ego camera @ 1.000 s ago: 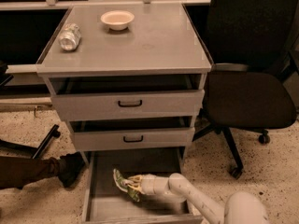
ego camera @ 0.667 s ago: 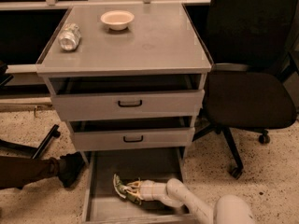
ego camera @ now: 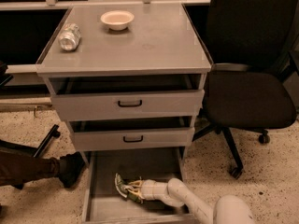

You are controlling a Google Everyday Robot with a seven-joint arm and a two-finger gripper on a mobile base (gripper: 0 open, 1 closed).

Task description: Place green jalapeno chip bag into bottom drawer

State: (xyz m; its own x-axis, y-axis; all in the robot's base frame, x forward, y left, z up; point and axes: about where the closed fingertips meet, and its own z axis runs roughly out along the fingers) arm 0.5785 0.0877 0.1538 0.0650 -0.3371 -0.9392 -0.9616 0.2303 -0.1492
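The green jalapeno chip bag (ego camera: 122, 185) is a small crumpled green-and-white bag inside the open bottom drawer (ego camera: 103, 171), left of its middle. My gripper (ego camera: 134, 190) reaches down into the drawer from the lower right on a white arm. It is opening at the bag's right end. The bag is low in the drawer; I cannot tell whether it touches the floor of it.
Two shallower drawers with black handles (ego camera: 130, 103) sit partly open above. A cream bowl (ego camera: 117, 19) and a crushed silver can (ego camera: 69, 36) are on the cabinet top. A black office chair (ego camera: 252, 97) stands to the right. A person's leg and shoe (ego camera: 70, 168) are left of the drawer.
My gripper and the bag have moved lower and a little forward inside the bottom drawer. Nothing else has moved.
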